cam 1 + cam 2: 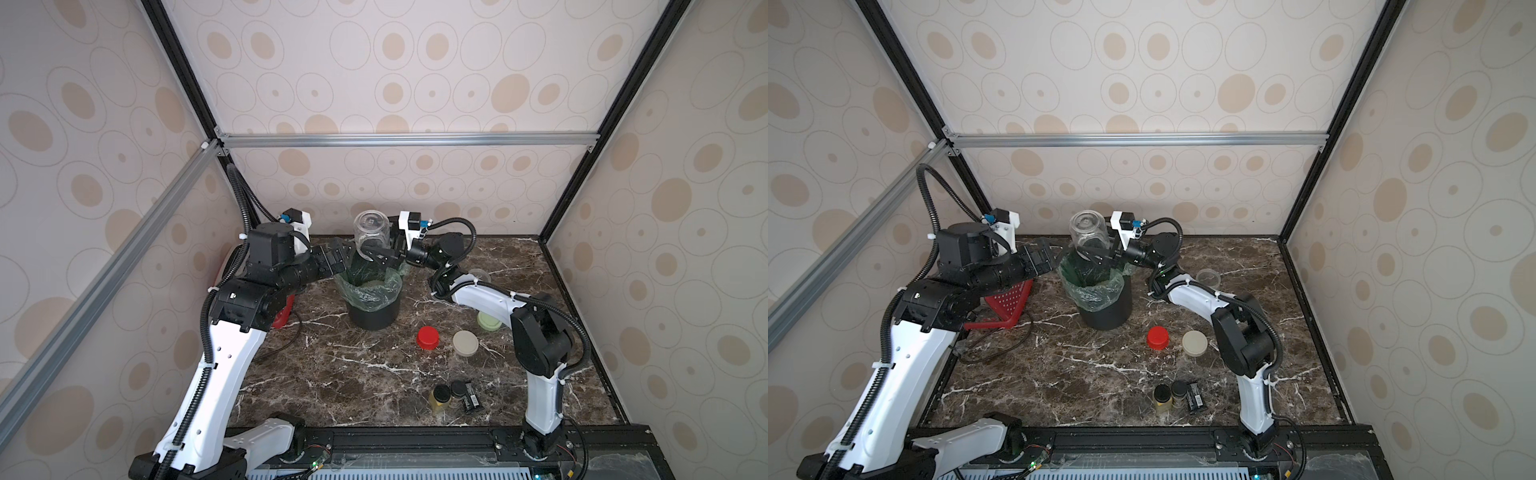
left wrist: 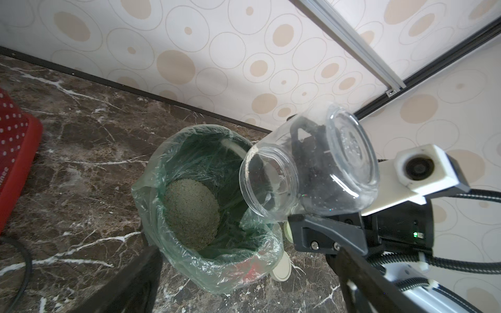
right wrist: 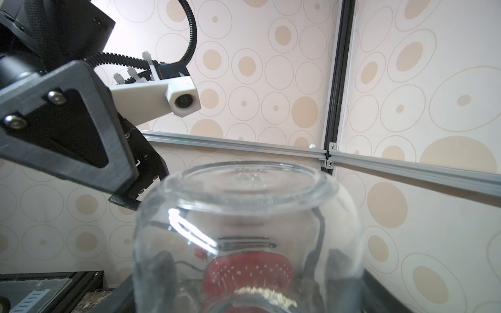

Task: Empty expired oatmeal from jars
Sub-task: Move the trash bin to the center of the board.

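My right gripper (image 1: pixel 375 254) is shut on a transparent jar (image 1: pixel 371 233), tilted mouth down over a black bin (image 1: pixel 374 318) lined with a green bag. The jar (image 2: pixel 309 165) looks empty, except for a crust of oatmeal (image 2: pixel 250 155) at its mouth rim. A mound of pale oatmeal (image 2: pixel 191 214) lies in the bin (image 2: pixel 151 189). My left gripper (image 1: pixel 343 249) stands open just left of the jar, above the bin's rim, holding nothing. A second open transparent jar (image 1: pixel 480 275) stands behind my right arm. In the right wrist view the held jar (image 3: pixel 244 230) fills the lower frame.
A red lid (image 1: pixel 428 337), a beige lid (image 1: pixel 465 343) and a pale green lid (image 1: pixel 489 321) lie right of the bin. Two small black-capped bottles (image 1: pixel 441 397) stand near the front edge. A red perforated basket (image 1: pixel 1009 301) and a black cable (image 1: pixel 1000 345) sit under my left arm.
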You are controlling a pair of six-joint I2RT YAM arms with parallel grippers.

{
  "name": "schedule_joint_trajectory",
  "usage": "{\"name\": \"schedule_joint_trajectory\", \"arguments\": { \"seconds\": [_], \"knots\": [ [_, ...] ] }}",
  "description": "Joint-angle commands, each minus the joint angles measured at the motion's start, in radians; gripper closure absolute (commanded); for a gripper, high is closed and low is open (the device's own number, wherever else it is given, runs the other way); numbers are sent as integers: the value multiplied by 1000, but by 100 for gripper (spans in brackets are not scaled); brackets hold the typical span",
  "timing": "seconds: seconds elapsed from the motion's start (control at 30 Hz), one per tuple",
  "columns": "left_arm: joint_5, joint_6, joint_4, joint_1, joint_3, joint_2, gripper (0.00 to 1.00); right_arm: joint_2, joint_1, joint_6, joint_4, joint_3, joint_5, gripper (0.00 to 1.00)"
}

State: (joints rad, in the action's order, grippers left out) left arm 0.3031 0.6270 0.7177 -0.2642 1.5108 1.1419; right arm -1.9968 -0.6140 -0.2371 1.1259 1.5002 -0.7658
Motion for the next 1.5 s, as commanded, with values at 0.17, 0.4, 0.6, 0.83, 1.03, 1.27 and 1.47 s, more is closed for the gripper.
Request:
{"name": "schedule_joint_trajectory", "arguments": {
  "seconds": [0.17,0.4,0.6,0.83,1.03,1.27,1.47],
  "knots": [
    [72,-14,-73,7,-10,-31,1,28,8,-18,99,13,-48,100],
    [89,-7,-76,7,-8,-39,1,31,8,-34,68,12,-60,100],
    [97,-6,-106,7,-14,-46,1,-23,8,-81,74,29,-80,100],
    [107,-11,-106,6,-6,-48,1,65,7,-49,-33,67,-123,100],
    [111,-17,-104,7,-11,-55,1,-18,8,-108,21,59,-122,100],
    [119,-32,-92,7,-6,-54,1,34,4,-32,-111,86,-157,100],
    [117,-52,-55,7,3,-77,1,32,1,45,-237,130,-184,100]
  ]
}}
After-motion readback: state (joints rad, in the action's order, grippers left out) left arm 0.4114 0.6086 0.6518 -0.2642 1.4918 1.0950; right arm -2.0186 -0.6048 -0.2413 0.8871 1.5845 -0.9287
